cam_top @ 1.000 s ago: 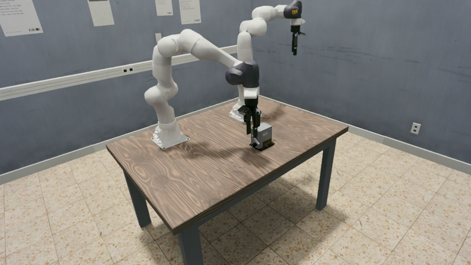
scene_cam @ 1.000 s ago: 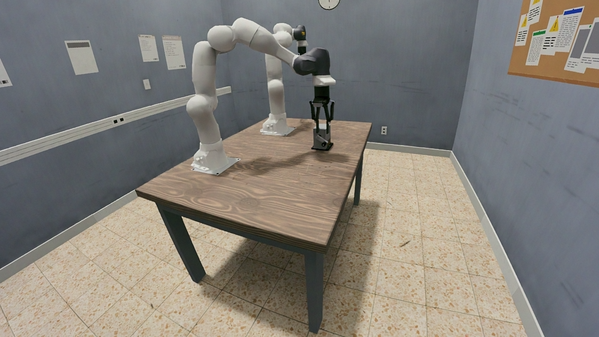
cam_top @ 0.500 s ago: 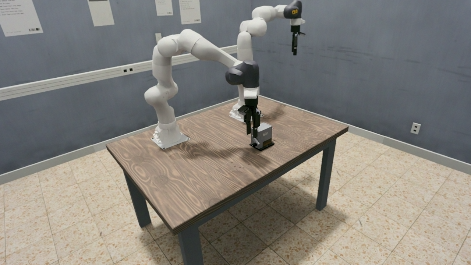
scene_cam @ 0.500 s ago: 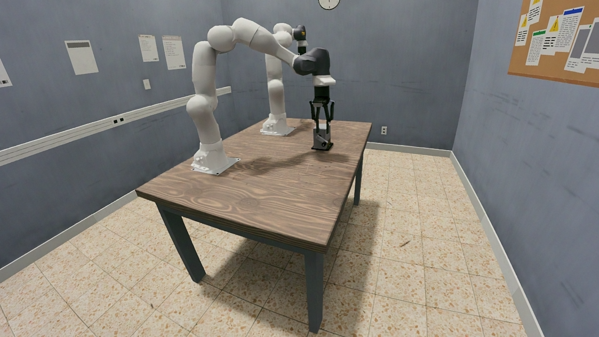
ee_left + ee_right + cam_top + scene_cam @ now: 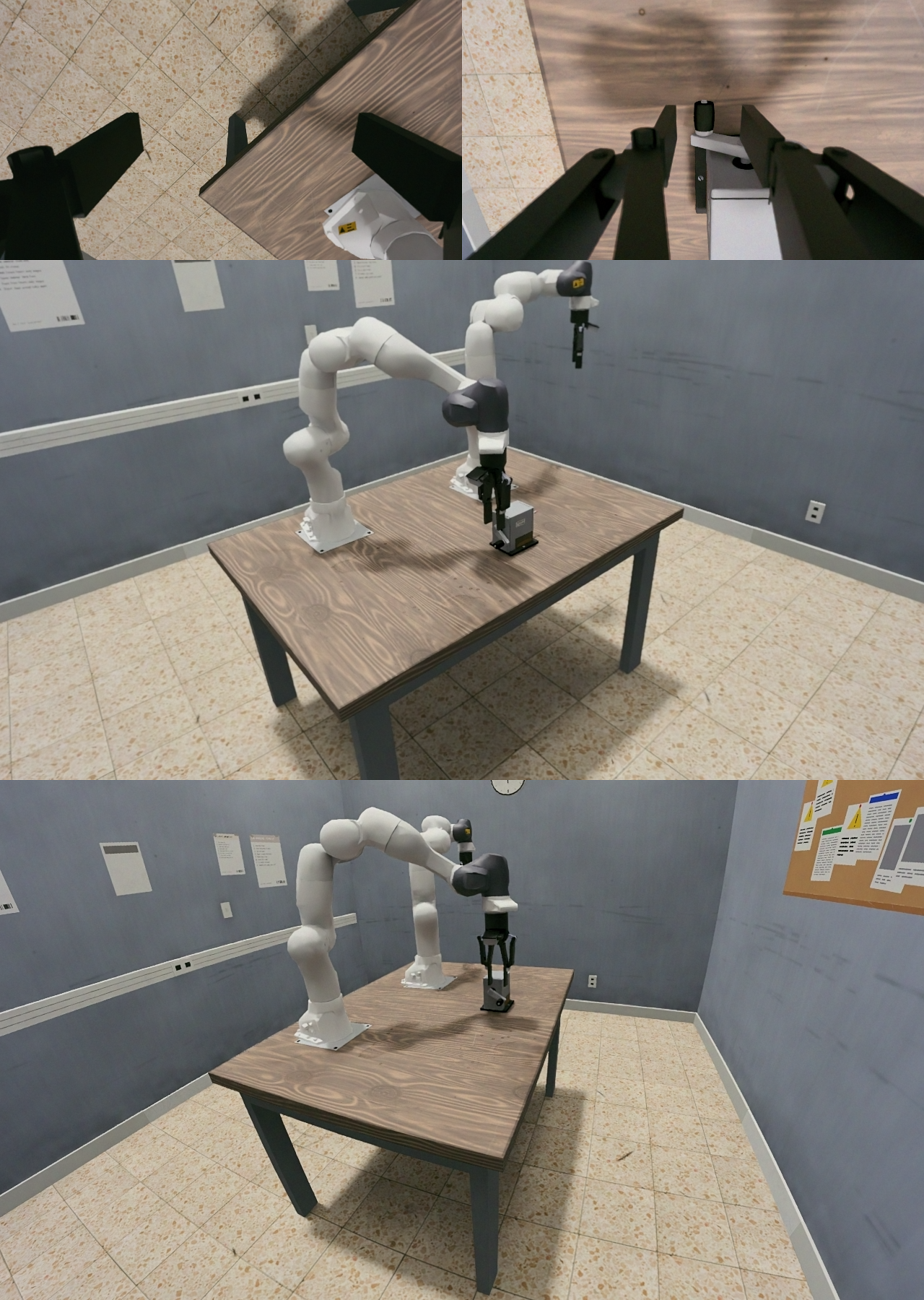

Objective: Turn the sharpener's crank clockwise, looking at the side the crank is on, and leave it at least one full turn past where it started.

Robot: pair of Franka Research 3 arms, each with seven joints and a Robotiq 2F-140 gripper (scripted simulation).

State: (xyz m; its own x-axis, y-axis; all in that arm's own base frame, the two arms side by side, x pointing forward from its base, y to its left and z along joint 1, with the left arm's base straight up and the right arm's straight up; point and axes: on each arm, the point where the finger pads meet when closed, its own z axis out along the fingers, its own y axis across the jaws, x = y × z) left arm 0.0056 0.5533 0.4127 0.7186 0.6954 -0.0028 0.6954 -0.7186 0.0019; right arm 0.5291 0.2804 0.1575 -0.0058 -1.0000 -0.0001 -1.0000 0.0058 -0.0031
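My right pincer (image 5: 494, 523) (image 5: 498, 978) (image 5: 708, 122) is partly spread, gripping nothing, with the crank's black handle (image 5: 497, 544) (image 5: 499, 1002) (image 5: 704, 116) below its gap and the sharpener (image 5: 522, 526) (image 5: 489, 986) (image 5: 743, 224) on the worktop (image 5: 400, 609) (image 5: 388, 1064) (image 5: 274, 180) (image 5: 635, 58) just beside and below it.

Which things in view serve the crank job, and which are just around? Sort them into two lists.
For the job:
- sharpener
- crank
- right gripper

Just around:
- wall clock
- corkboard
- wall outlet
- left gripper, apparently unneeded
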